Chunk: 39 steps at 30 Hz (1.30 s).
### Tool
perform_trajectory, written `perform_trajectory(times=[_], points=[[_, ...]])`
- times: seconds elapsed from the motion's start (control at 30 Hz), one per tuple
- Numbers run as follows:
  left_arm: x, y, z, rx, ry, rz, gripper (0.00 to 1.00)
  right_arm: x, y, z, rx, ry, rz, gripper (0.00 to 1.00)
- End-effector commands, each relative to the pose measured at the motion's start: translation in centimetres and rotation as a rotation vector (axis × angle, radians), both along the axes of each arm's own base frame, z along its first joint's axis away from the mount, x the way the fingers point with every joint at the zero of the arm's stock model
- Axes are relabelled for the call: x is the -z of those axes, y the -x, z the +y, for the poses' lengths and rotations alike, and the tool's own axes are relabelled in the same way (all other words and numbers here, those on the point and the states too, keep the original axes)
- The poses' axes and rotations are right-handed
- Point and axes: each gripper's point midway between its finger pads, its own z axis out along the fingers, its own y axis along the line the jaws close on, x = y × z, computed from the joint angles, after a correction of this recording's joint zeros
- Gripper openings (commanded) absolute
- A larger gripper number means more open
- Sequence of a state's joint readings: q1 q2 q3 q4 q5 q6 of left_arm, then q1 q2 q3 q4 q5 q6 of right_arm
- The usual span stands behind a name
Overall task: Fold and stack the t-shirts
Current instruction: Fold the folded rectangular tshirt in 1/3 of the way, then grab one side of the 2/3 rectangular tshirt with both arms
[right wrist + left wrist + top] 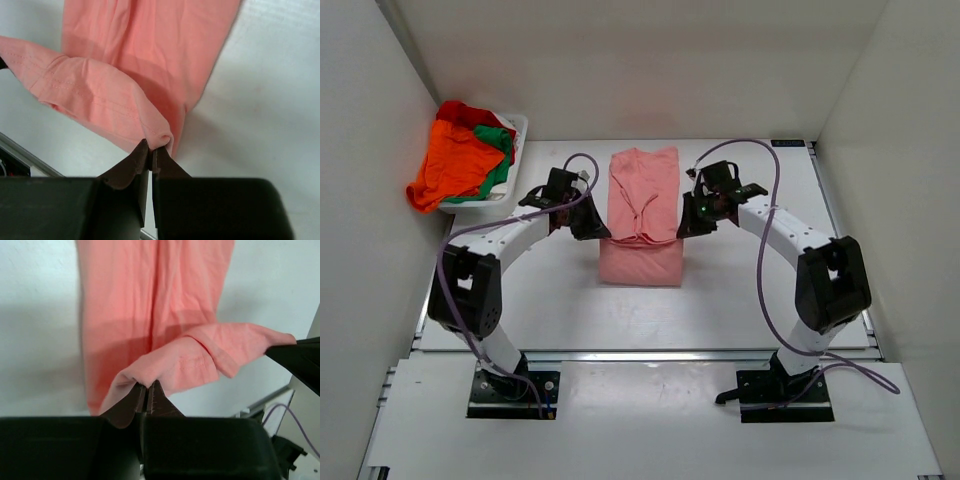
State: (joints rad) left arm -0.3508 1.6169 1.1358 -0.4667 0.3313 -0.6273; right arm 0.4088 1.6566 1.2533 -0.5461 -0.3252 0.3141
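Note:
The salmon pink t-shirt [642, 215] lies as a long folded strip in the middle of the table. My left gripper [603, 232] is shut on its near left corner, and my right gripper [682, 230] is shut on its near right corner. Both hold that edge lifted above the cloth. In the left wrist view the jaws [147, 388] pinch a fold of the pink shirt [150, 300]. In the right wrist view the jaws [151, 149] pinch the rolled hem of the shirt [150, 45]. Orange [450, 165], green [500, 140] and red [465, 112] t-shirts lie heaped at the far left.
A white basket [516, 125] at the far left holds the heaped shirts, with orange cloth hanging over its side. White walls close in the table on the left, back and right. A metal rail [650, 354] runs along the near edge.

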Motion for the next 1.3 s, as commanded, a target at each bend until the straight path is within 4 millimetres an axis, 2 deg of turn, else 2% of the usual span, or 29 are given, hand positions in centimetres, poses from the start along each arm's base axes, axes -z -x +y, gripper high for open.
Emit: perform_trajectory(times=[0.0, 0.13, 0.17, 0.2, 0.27, 0.3, 0.33, 0.37, 0.4, 0.43, 0.47, 0.53, 0.57, 0.6, 0.67, 0.7, 0.73, 0.77, 0.8, 0.83, 0.87, 0.9, 0.93, 0.97, 1.0, 1.07, 1.27], points=[[-1.6, -3.4, 1.0, 0.003, 0.022, -0.068, 0.0, -1.0, -3.1, 0.4, -0.042, -0.004, -0.062, 0.0], [0.1, -6.1, 1.2, -0.012, 0.021, -0.062, 0.03, 0.4, -5.8, 0.6, -0.036, 0.014, -0.054, 0.0], [0.6, -7.1, 1.5, -0.024, 0.024, -0.058, 0.11, 1.2, -6.3, 0.6, -0.031, 0.025, -0.041, 0.0], [1.2, -7.9, 1.1, -0.023, 0.037, -0.045, 0.24, 1.5, -7.4, 0.3, -0.015, 0.037, -0.044, 0.0], [0.8, -10.3, 0.7, -0.029, 0.075, -0.079, 0.36, 0.9, -9.8, 0.0, 0.023, 0.039, -0.092, 0.04], [0.3, -11.9, 0.4, -0.03, 0.098, -0.1, 0.44, 0.4, -11.1, -0.4, 0.066, 0.014, -0.109, 0.11], [-1.7, -13.2, -0.3, -0.024, 0.148, -0.136, 0.5, -0.6, -12.6, -0.9, 0.113, -0.016, -0.153, 0.16], [-1.8, -14.4, -0.4, -0.028, 0.172, -0.157, 0.52, -1.2, -13.4, -0.9, 0.151, -0.049, -0.18, 0.28], [-2.7, -15.7, 0.0, -0.051, 0.199, -0.176, 0.55, -2.2, -14.1, -1.9, 0.199, -0.048, -0.218, 0.34], [-3.7, -16.2, -0.3, -0.05, 0.221, -0.204, 0.58, -2.4, -14.7, -2.7, 0.252, -0.041, -0.246, 0.52], [-4.8, -16.8, 0.2, -0.075, 0.235, -0.23, 0.59, -2.9, -14.6, -3.2, 0.273, -0.041, -0.259, 0.61], [-5.2, -15.6, 1.6, -0.12, 0.234, -0.236, 0.61, -4.1, -14.2, -4.2, 0.315, -0.017, -0.304, 0.72], [-5.3, -15.3, 2.3, -0.134, 0.224, -0.246, 0.61, -3.3, -13.4, -4.4, 0.323, -0.004, -0.286, 0.73], [-4.7, -13.6, 2.9, -0.139, 0.208, -0.219, 0.61, -3.8, -12.6, -4.6, 0.318, -0.005, -0.291, 0.73], [-2.9, -9.6, 3.9, -0.125, 0.158, -0.186, 0.61, -2.3, -9.5, -4.4, 0.307, -0.008, -0.229, 0.73], [-2.1, -8.1, 3.6, -0.114, 0.146, -0.156, 0.61, -0.7, -7.6, -4.4, 0.306, -0.002, -0.185, 0.72], [-0.7, -5.6, 3.7, -0.095, 0.119, -0.126, 0.61, -1.6, -6.9, -4.0, 0.29, -0.018, -0.204, 0.71], [0.4, -3.5, 3.8, -0.088, 0.094, -0.107, 0.62, -0.4, -5.1, -3.7, 0.289, -0.026, -0.173, 0.7], [1.1, -2.4, 3.5, -0.088, 0.073, -0.103, 0.63, 1.0, -3.3, -3.1, 0.281, -0.035, -0.139, 0.68], [2.2, -0.3, 3.2, -0.079, 0.072, -0.082, 0.64, 1.6, -1.8, -3.3, 0.282, -0.035, -0.132, 0.68], [3.3, 1.5, 3.3, -0.091, 0.066, -0.055, 0.64, 1.0, -1.0, -2.5, 0.285, -0.07, -0.138, 0.67], [3.5, 2.0, 2.8, -0.093, 0.062, -0.073, 0.64, 2.2, 0.4, -1.8, 0.292, -0.082, -0.104, 0.67], [4.1, 3.4, 2.4, -0.099, 0.074, -0.066, 0.65, 3.0, 1.5, -2.2, 0.316, -0.085, -0.082, 0.68], [4.9, 4.3, 2.7, -0.135, 0.063, -0.054, 0.65, 2.7, 1.8, -1.7, 0.336, -0.104, -0.091, 0.67], [5.3, 4.8, 3.0, -0.176, 0.05, -0.068, 0.65, 2.9, 2.4, -1.5, 0.354, -0.114, -0.095, 0.67], [5.2, 5.2, 2.3, -0.213, 0.051, -0.1, 0.66, 3.7, 3.2, -1.1, 0.371, -0.12, -0.078, 0.66], [4.8, 4.3, 3.5, -0.354, 0.064, -0.158, 0.65, 5.1, 4.5, -0.4, 0.415, -0.151, -0.035, 0.65]])
